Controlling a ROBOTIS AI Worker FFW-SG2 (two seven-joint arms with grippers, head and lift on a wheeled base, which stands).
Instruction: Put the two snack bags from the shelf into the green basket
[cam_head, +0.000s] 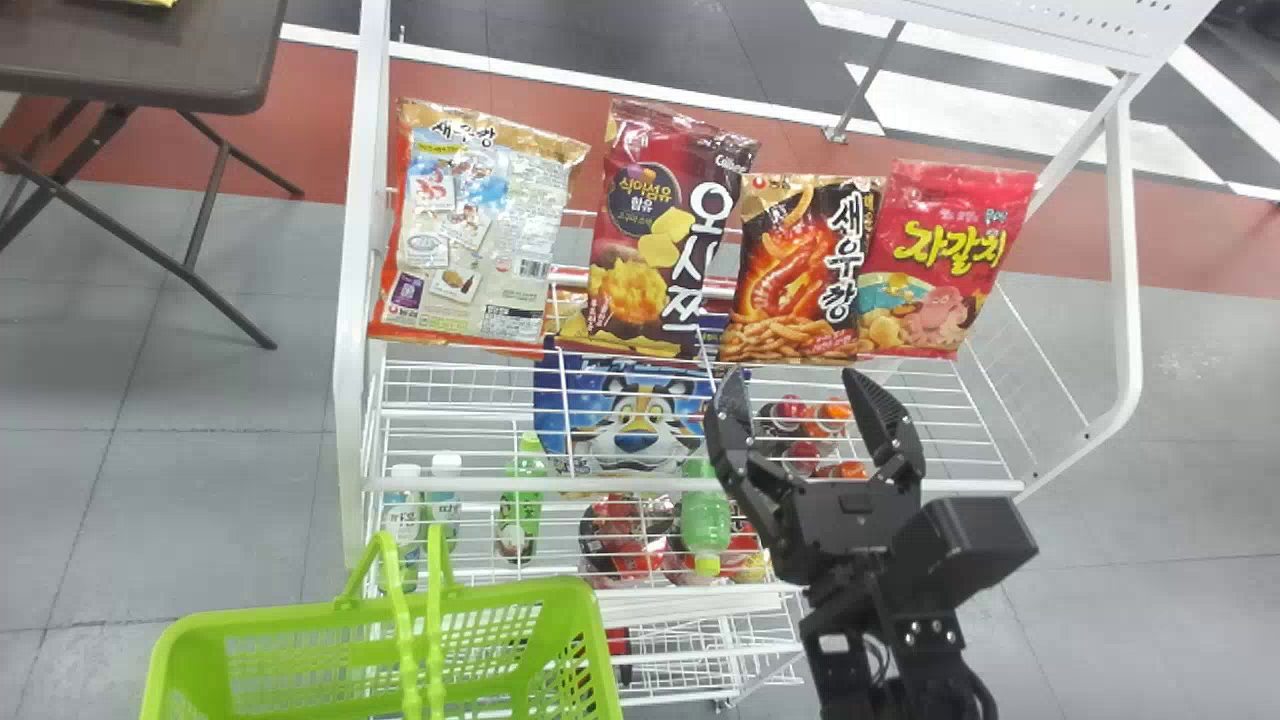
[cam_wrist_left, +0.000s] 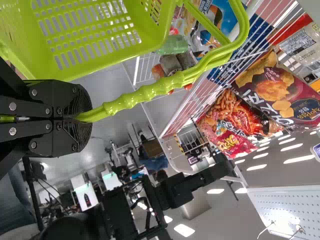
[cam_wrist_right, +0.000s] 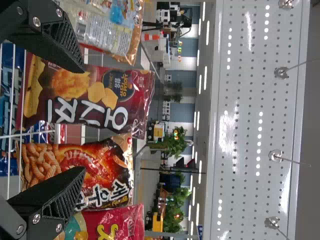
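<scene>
Across the head view, rack: white wire (cam_head: 600, 484), with shelves one below another, the perforated panel (cam_wrist_right: 255, 100) high over the bags
Table: brown top (cam_head: 200, 70) on folding legs, to the left, beyond the rack
Basket: bright green (cam_head: 530, 590), in front of the rack, low and to the left, its two handles (cam_head: 436, 620) raised
Right gripper: fingers spread wide apart, grasping nothing (cam_head: 795, 385), just in front of the top shelf; in the head view, its tips come near the lower edge of the black bag (cam_head: 805, 270); in its wrist view, the gap between the fingers faces the dark red bag (cam_head: 655, 240) and the black one
Left gripper: clenched (cam_wrist_left: 84, 117) on a basket handle
Snack bags: four in a row on the top shelf; left to right, the white bag with orange edges (cam_head: 470, 230), the dark red one with chips on it, the black one with the shrimp picture, the bright red one (cam_head: 945, 250)
Tiger pack: blue (cam_head: 637, 410), on a level below the bags, behind the wires
Bottles: the pale green one (cam_head: 706, 525) and the bright green one (cam_head: 520, 510) lower in the rack, two with white caps (cam_head: 404, 505) farther left
Red and orange tops: a small cluster (cam_head: 788, 408) behind the right gripper's fingers
</scene>
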